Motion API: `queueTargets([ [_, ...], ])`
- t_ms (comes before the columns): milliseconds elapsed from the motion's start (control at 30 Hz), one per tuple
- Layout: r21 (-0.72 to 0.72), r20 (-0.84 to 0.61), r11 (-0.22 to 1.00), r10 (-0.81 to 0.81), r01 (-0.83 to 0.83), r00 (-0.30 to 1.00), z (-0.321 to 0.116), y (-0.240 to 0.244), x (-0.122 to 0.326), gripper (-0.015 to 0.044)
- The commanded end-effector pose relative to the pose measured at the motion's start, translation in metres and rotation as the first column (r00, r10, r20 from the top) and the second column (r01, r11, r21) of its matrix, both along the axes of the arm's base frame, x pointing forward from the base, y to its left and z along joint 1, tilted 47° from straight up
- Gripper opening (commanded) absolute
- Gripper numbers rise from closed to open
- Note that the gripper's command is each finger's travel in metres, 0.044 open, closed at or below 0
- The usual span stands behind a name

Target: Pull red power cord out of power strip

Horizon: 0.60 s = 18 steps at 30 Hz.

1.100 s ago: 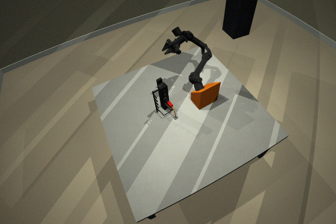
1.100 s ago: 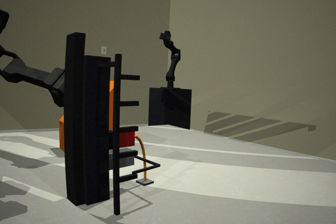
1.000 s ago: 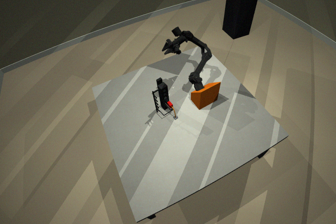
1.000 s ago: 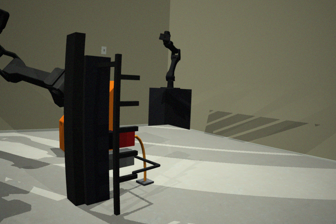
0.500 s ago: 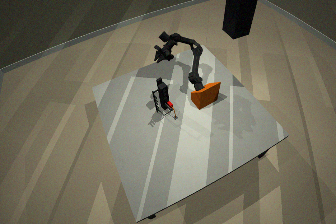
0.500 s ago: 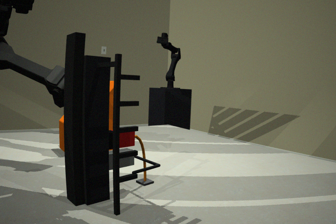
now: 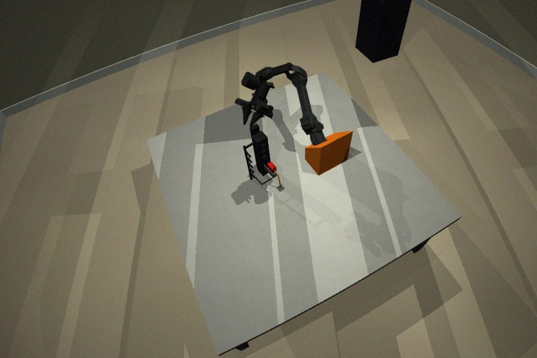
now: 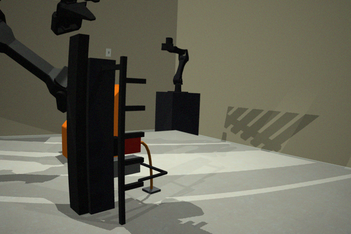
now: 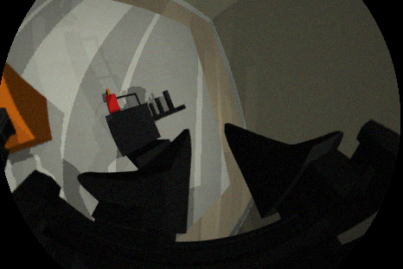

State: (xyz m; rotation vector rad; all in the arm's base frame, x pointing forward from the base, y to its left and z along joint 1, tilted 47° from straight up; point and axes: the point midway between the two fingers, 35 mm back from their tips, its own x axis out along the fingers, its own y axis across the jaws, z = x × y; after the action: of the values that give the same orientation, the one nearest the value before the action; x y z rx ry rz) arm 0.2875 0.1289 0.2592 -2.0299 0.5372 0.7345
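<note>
dim room; striped light bands on table [image 7: 346,224]; hard shadows; wrist view fisheye, blk vignette

A bare robot test room: plain olive walls [image 8: 255,41], a wood-plank floor [image 7: 86,258], one grey table [image 7: 303,237] with an arm on an orange base [image 7: 329,152], and a second arm on a black pedestal [image 8: 177,112].

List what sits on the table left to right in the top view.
Black rack → power strip → red plug → orange cord → orange robot base.
</note>
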Motion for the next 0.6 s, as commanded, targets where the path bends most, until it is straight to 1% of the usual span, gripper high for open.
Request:
queueTargets([
  [0, -0.016, -0.083, 0.997, -0.072, 0.071, 0.994, -0.048, 0.018, 0.007, 0.016],
  [200, -0.16, -0.249, 0.97, -0.219, 0.183, 0.943, -0.132, 0.018, 0.009, 0.016],
  [300, -0.277, -0.3, 0.93, -0.322, 0.241, 0.898, -0.174, 0.004, 0.006, 0.016],
  [500, -0.527, -0.336, 0.794, -0.523, 0.303, 0.784, -0.249, -0.034, -0.014, 0.016],
  [567, -0.577, -0.332, 0.757, -0.56, 0.306, 0.76, -0.262, -0.043, -0.021, 0.016],
])
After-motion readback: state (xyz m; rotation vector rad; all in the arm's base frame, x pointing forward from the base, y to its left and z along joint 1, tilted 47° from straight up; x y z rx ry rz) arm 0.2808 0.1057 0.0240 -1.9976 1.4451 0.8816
